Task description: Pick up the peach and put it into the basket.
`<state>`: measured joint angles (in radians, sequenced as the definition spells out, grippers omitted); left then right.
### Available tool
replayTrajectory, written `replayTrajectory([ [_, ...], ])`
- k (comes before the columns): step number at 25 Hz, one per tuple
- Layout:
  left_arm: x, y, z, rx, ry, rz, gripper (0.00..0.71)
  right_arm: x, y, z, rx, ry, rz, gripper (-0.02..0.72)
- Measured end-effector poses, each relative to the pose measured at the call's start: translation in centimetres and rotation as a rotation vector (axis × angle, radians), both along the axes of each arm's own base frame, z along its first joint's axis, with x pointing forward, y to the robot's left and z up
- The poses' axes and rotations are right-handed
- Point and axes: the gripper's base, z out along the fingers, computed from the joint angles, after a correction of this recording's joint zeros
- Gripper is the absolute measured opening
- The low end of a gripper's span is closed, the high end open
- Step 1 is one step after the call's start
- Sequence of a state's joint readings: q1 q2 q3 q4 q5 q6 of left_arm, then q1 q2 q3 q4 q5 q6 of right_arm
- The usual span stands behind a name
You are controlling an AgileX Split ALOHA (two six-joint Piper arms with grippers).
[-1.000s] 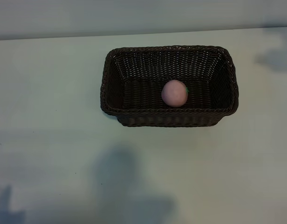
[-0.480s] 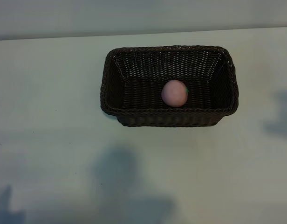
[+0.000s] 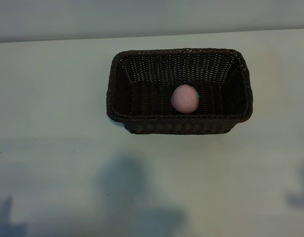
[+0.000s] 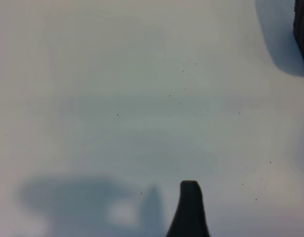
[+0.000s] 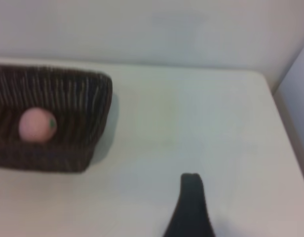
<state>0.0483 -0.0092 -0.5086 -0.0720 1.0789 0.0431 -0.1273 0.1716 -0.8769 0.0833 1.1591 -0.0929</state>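
One peach (image 3: 184, 98) inside basket (image 3: 179, 124), leaf mostly hidden, both pincers unseen

Woven wicker basket (image 3: 179, 123), smooth matt peach (image 3: 184, 98).

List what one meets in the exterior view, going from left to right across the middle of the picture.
Bare table → basket, its left wall → peach lying inside the basket → right wall of the basket → bare table again.
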Motion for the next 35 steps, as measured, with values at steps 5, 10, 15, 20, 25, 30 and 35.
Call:
replayTrajectory([
  [5,0.0,0.0,0.0,0.000,0.000,0.000,0.592,0.1,0.0,-3.6,0.005,0.048,0.003,0.563],
  [10,0.0,0.0,0.0,0.000,0.000,0.000,0.592,0.4,-0.1,-5.8,0.008,0.066,0.005,0.563],
  [15,0.0,0.0,0.0,-0.002,0.000,0.001,0.591,0.3,-0.1,-6.9,0.006,0.059,0.002,0.562],
  [20,0.0,0.0,0.0,-0.002,0.000,0.001,0.591,0.4,-0.2,-6.9,0.003,0.053,-0.001,0.562],
  [25,0.0,0.0,0.0,-0.002,0.000,0.001,0.591,0.9,-0.4,-7.9,-0.007,0.087,-0.014,0.562],
  [30,0.0,0.0,0.0,-0.001,0.000,0.001,0.591,1.7,-0.5,-9.5,0.001,0.141,-0.013,0.562],
  [35,0.0,0.0,0.0,-0.001,0.000,0.001,0.591,1.8,-0.3,-9.5,0.028,0.135,-0.009,0.562],
])
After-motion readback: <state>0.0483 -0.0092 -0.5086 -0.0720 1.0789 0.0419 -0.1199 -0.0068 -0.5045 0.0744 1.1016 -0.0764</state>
